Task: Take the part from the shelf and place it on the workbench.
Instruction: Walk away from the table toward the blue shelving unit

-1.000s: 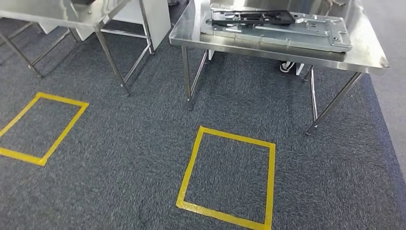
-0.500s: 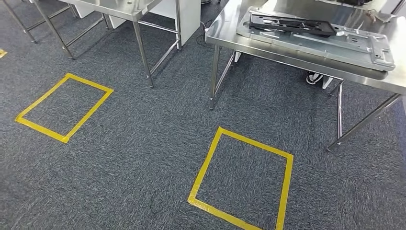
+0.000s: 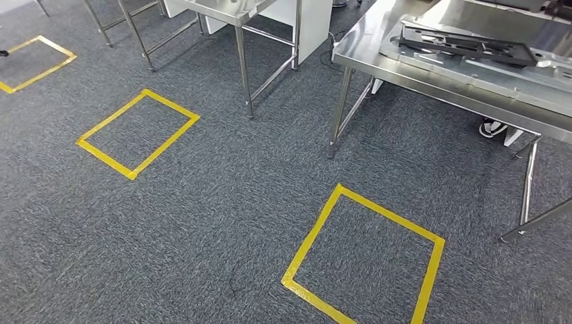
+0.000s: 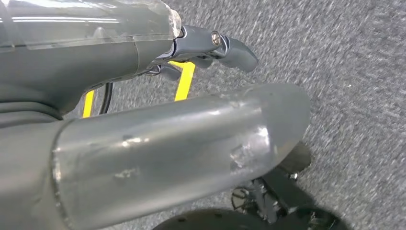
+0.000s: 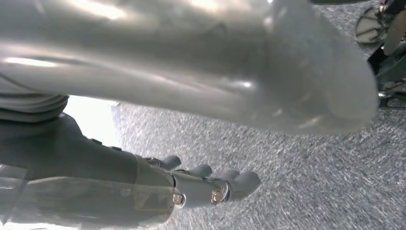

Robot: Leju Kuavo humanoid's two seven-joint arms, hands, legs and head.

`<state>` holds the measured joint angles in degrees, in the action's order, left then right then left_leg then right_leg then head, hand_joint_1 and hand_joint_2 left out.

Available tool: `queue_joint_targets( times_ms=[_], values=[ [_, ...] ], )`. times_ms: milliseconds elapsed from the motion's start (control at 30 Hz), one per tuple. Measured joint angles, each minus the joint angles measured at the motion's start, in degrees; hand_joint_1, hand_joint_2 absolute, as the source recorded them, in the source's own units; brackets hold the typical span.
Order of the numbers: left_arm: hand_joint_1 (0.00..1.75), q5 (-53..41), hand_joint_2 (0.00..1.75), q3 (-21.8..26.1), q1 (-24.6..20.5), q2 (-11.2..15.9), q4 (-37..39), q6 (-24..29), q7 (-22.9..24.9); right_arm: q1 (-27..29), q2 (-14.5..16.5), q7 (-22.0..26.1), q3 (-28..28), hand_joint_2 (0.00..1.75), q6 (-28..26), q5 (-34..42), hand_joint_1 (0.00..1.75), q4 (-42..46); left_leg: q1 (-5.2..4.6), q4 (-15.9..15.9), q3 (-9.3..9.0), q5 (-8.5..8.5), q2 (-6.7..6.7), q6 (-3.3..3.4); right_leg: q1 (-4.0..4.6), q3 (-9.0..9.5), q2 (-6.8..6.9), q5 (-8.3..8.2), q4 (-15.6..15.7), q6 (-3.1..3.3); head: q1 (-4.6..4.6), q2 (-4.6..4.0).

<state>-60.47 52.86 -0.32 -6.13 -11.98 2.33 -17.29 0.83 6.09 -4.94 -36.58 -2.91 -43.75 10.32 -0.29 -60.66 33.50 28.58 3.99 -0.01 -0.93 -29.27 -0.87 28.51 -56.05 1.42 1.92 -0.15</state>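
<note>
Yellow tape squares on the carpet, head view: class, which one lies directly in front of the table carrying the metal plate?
The nearest square, at lower right, before the steel table bearing the grey plate. The middle square and far square lie further left.

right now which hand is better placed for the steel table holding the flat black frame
Right, probably: the shiny steel table sits on that side. Right hand and left hand both hang empty.

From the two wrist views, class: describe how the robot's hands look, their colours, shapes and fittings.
The left hand has a thick, smooth, scuffed grey thumb, darker rounded fingers with a silver screw, and a black cable. The right hand matches: pale glossy grey thumb, dark fingers with small screws.
</note>
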Motion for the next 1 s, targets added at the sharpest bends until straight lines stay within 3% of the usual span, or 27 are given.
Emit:
queue_joint_targets(
  times_ms=[67,133,167,200,267,333,400,433,500,567,633,667,733,800,867,933,1000],
  values=[
    [0.00,-0.08,0.00,0.03,-0.15,-0.01,0.00,0.00,-0.05,0.26,-0.10,0.00,-0.01,0.00,0.00,-0.20,0.00,0.00,0.29,-6.66,3.09,3.76,-2.55,-0.62,0.06,0.10,1.60,-0.01,0.18,0.25,0.00,0.00],
    [0.00,-0.08,0.00,0.13,-0.19,0.01,0.00,0.01,-0.15,0.33,-0.37,0.00,-0.02,0.00,0.10,-0.37,0.00,0.00,0.79,-12.02,5.51,5.63,-3.22,-1.24,0.05,0.06,3.23,0.14,0.09,0.21,-0.01,0.00],
    [0.00,-0.10,0.00,0.20,-0.12,0.02,0.00,0.01,-0.22,0.29,-0.50,0.00,-0.03,0.00,0.16,-0.45,0.00,0.00,1.04,-11.82,5.26,4.97,-3.48,-1.53,-0.03,0.07,3.99,0.27,-0.01,0.08,-0.01,0.00],
    [0.00,-0.12,0.00,0.27,-0.06,0.02,0.00,0.00,-0.31,0.24,-0.60,0.00,-0.03,0.00,0.23,-0.55,0.00,0.00,1.26,-9.58,3.94,3.50,-3.94,-1.78,-0.16,0.10,4.72,0.44,-0.20,-0.14,-0.01,0.00],
    [0.00,-0.18,0.00,0.33,-0.10,0.02,0.00,0.00,-0.45,0.17,-0.67,-0.01,-0.04,0.00,0.26,-0.74,0.00,0.00,1.43,-2.06,-0.27,0.28,-5.89,-1.94,-0.30,0.20,6.03,0.98,-0.82,-0.86,0.00,0.00],
    [0.00,-0.22,0.00,0.36,-0.26,0.01,0.00,0.01,-0.57,0.09,-0.69,-0.02,-0.06,0.00,0.25,-0.86,0.00,0.00,1.22,2.05,-2.30,-0.80,-7.07,-1.32,-0.17,0.34,7.10,1.45,-1.32,-1.69,-0.01,0.00],
    [0.00,-0.23,0.00,0.43,-0.14,0.01,0.00,0.01,-0.65,-0.21,-0.69,-0.02,-0.08,0.00,0.24,-0.91,0.00,0.00,0.99,2.41,-2.04,-0.79,-6.35,-0.39,-0.13,0.62,7.96,1.53,-1.29,-2.37,-0.02,0.00],
    [0.00,-0.24,0.00,0.52,-0.03,0.00,0.00,0.01,-0.66,-0.37,-0.69,-0.02,-0.08,0.00,0.24,-0.91,0.00,0.00,1.04,2.59,-2.06,-0.94,-5.85,0.03,-0.26,0.76,7.86,1.67,-1.33,-2.70,-0.02,0.00],
    [0.00,-0.25,0.00,0.74,0.00,-0.01,0.00,0.01,-0.73,-0.48,-0.58,-0.02,-0.08,0.00,0.25,-1.01,0.00,0.00,1.27,3.04,-2.17,-1.44,-4.79,0.86,-0.55,0.06,5.57,3.51,-3.40,-3.13,-0.02,0.00],
    [0.00,-0.25,0.00,1.04,-0.18,-0.01,0.00,0.01,-0.86,-0.27,-0.18,-0.10,-0.10,0.00,0.25,-1.31,0.00,0.00,1.26,3.15,-2.03,-1.76,-3.66,1.34,-0.61,-2.90,2.41,7.27,-9.75,-3.18,-0.03,0.00],
    [0.00,-0.28,0.00,1.31,-0.29,0.00,0.00,0.01,-0.95,-0.12,0.20,-0.28,-0.18,0.00,0.25,-1.71,0.00,0.00,1.04,3.08,-1.85,-1.86,-2.23,1.49,-0.50,-6.22,1.34,9.45,-16.14,-3.05,-0.03,0.00],
    [0.00,-0.33,0.00,1.42,-0.29,0.01,0.00,0.02,-0.97,-0.11,0.29,-0.36,-0.24,0.00,0.27,-1.93,0.00,0.00,0.94,3.03,-1.84,-1.87,-1.46,1.50,-0.44,-6.84,1.17,8.88,-16.89,-2.92,-0.03,0.00],
    [0.00,-0.56,0.00,1.66,-0.31,0.01,0.00,0.03,-0.98,-0.14,0.35,-0.37,-0.33,0.00,0.42,-2.40,0.00,0.00,0.78,2.93,-1.97,-1.86,0.11,1.49,-0.32,-5.26,0.52,4.98,-12.44,-2.41,-0.02,0.00],
    [0.00,-0.79,0.00,1.93,-0.39,-0.07,0.00,0.03,-0.97,-0.17,0.37,-0.21,-0.43,0.00,0.57,-2.89,0.00,0.01,0.70,2.79,-1.94,-1.85,1.49,1.28,-0.19,-2.40,-2.15,1.54,-5.33,-1.62,-0.02,0.00],
    [0.00,-0.98,0.00,2.34,-0.49,-0.15,0.00,0.02,-0.90,-0.29,0.43,0.04,-0.54,0.00,0.63,-3.38,0.00,0.02,0.92,2.76,-1.46,-1.95,2.81,0.59,0.06,-1.18,-4.05,0.75,-2.13,-1.15,-0.03,0.00],
    [0.00,-1.19,0.00,2.74,-0.45,-0.16,0.00,0.02,-0.78,-0.53,0.47,0.24,-0.61,0.00,0.68,-3.84,0.00,0.05,1.17,2.96,-1.12,-2.19,4.02,-0.28,0.10,-0.88,-3.12,0.58,-1.49,-0.84,-0.03,0.00],
    [0.00,-1.35,0.00,2.95,-0.34,-0.16,0.00,0.03,-0.70,-0.66,0.44,0.37,-0.63,0.00,0.80,-4.27,0.00,0.07,1.02,1.66,-0.59,-1.29,2.01,-0.78,-0.17,-0.32,-1.52,0.15,-0.52,-0.30,-0.02,0.00]
  ],
)
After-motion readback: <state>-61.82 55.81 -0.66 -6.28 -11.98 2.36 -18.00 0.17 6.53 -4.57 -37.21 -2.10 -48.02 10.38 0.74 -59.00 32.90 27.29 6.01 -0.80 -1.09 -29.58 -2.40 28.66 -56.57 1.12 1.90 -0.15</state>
